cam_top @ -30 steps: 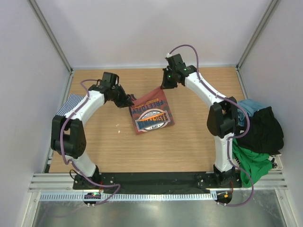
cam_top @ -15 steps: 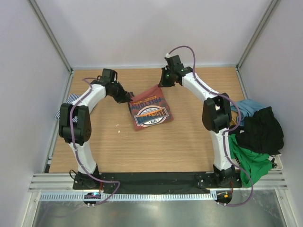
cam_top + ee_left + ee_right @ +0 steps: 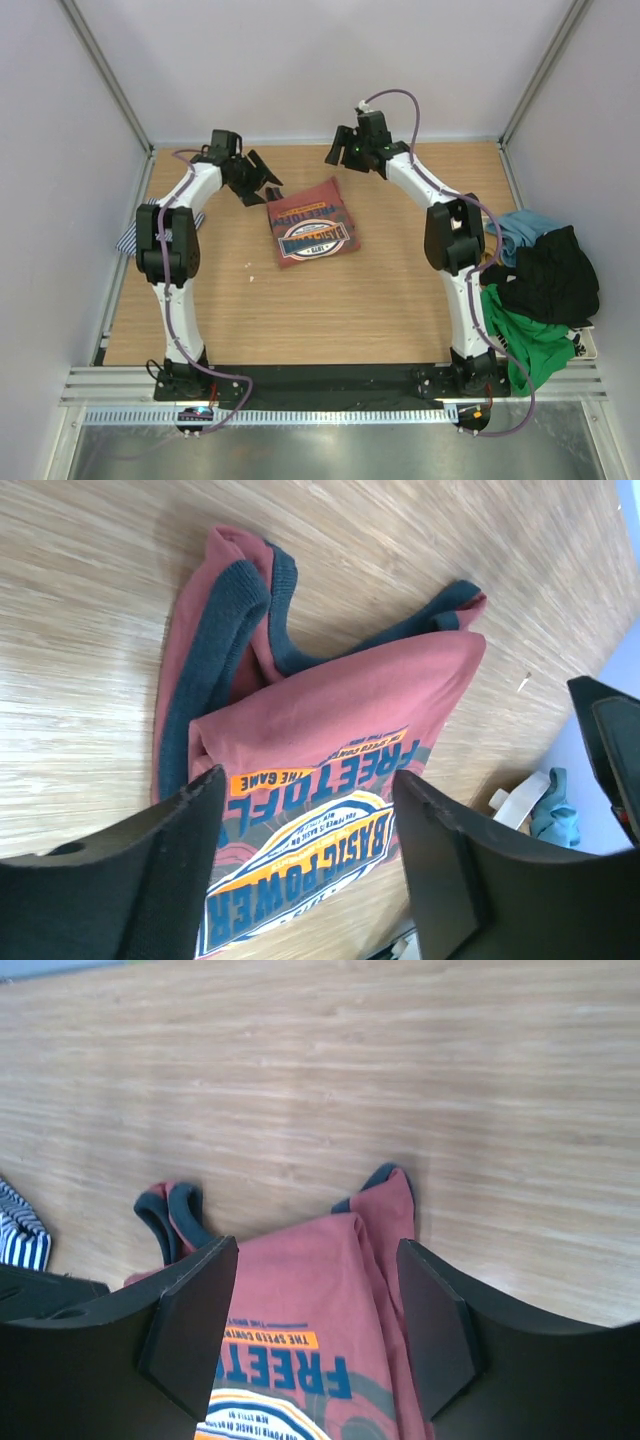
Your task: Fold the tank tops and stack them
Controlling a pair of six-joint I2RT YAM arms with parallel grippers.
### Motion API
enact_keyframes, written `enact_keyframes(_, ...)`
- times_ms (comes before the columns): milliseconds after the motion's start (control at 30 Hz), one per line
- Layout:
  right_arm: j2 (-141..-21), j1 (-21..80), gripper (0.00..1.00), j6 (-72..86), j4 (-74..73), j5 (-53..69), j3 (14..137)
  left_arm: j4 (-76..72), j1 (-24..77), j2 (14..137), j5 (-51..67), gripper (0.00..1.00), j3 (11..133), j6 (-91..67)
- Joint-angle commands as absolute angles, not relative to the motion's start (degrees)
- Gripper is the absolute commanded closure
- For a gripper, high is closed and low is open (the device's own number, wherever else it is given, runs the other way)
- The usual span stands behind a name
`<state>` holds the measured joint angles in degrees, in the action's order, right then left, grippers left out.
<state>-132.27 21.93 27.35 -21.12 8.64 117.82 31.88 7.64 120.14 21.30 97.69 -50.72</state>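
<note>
The rust-red cotton tank top with dark grey-blue trim and a round printed logo (image 3: pixel 311 235) lies on the wooden tabletop (image 3: pixel 300 320), a little toward 12 o'clock from its middle. It is folded into a rough rectangle with the print facing up. Its straps are bunched along the 12 o'clock edge, where the left wrist view shows the trim rumpled and doubled over.

The left end effector (image 3: pixel 262 185) hangs just off the top's 10 o'clock corner. The right end effector (image 3: pixel 338 150) hangs off its 12 o'clock edge. Both stand wide and hold nothing; in each wrist view the fingers straddle open air above the cloth.

The navy-and-white striped tank top (image 3: pixel 127 240) sits well apart at the 9 o'clock edge of the tabletop, partly hidden behind the left arm. A heap of black, green and teal garments (image 3: pixel 545 290) lies at 3 to 4 o'clock.

The fold on the red top looks laid down, though the strap end is untidy. The next move probably calls for either a flattening pass there or fetching the striped top to stack the two.
</note>
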Motion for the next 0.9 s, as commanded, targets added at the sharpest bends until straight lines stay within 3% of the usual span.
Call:
enact_keyframes(0,-127.99,21.8,0.29,27.08,-16.18,6.94,114.55,31.55,7.12,117.34,19.96,0.29,100.03,-48.44)
enact_keyframes(433,-116.64,21.36,0.3,23.38,-12.74,15.29,89.48,27.08,10.98,106.79,15.91,0.29,81.92,-45.09)
enact_keyframes(700,-113.56,21.36,0.39,24.61,-12.48,16.61,79.74,23.47,13.8,102.13,16.26,0.33,72.53,-44.74)
enact_keyframes(800,-112.15,21.36,0.47,25.4,-10.82,18.36,76.39,21.98,14.24,101.16,17.31,0.4,69.7,-44.82)
enact_keyframes(867,-111.45,21.53,0.59,25.93,-10.28,19.95,74.98,21.36,14.68,101.07,18.36,0.43,68.12,-45.0)
